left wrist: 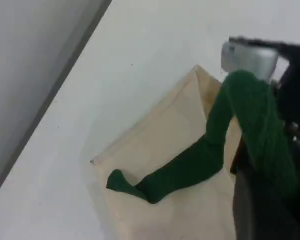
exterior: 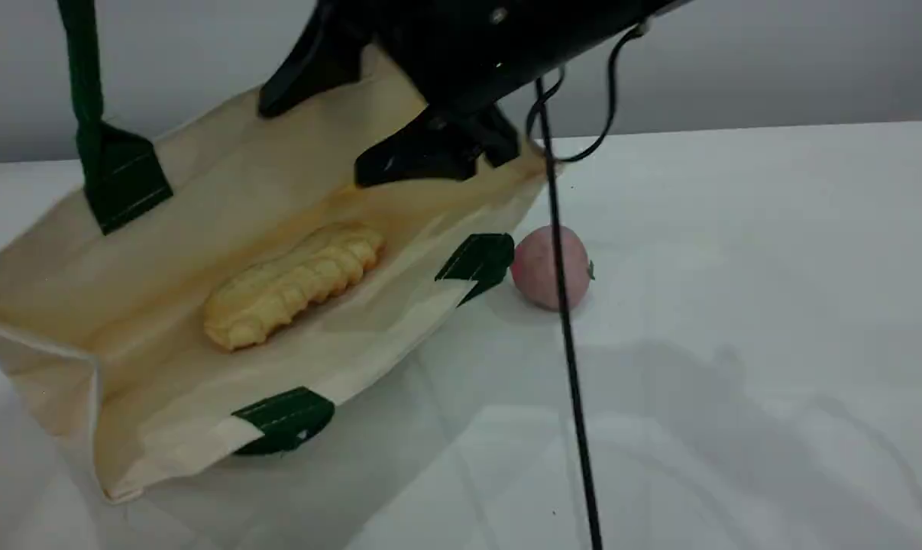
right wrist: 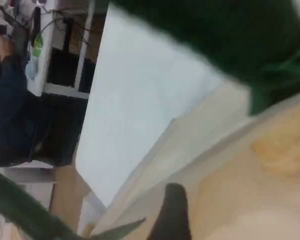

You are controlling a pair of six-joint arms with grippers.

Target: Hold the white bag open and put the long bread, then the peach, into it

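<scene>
White bag (exterior: 201, 412) holding long bread (exterior: 292, 284), peach (exterior: 541, 267) outside, right gripper (exterior: 354, 114) spread open — left gripper out of frame, clamped on handle (left wrist: 250, 125).

Cream bag (exterior: 201, 198), golden ridged bread (exterior: 292, 284), pink peach (exterior: 541, 267)

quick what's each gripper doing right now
left gripper: shut on the green handle of the white bag
right gripper: open, empty, above the long bread
</scene>
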